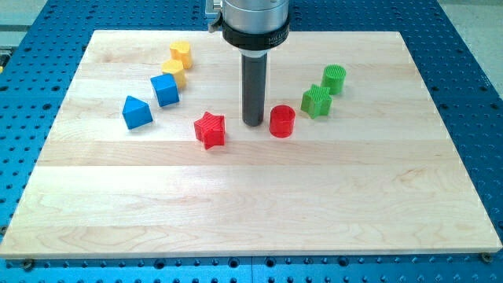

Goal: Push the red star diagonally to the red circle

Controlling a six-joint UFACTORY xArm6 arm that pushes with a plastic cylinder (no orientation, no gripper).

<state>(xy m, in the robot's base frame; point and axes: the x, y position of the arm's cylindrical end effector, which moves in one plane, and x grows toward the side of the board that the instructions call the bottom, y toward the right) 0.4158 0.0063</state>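
The red star (pixel 210 130) lies on the wooden board (pixel 251 204) a little left of centre. The red circle (pixel 282 121) stands to its right, slightly higher in the view. My tip (pixel 252 123) rests on the board between them, closer to the red circle and nearly touching its left side. A gap of bare wood separates my tip from the red star.
A blue cube (pixel 165 90) and a blue wedge-shaped block (pixel 137 112) lie at the left. Two yellow blocks (pixel 181 53) (pixel 174 70) sit above them. A green star (pixel 317 101) and a green cylinder (pixel 334 79) lie right of the red circle.
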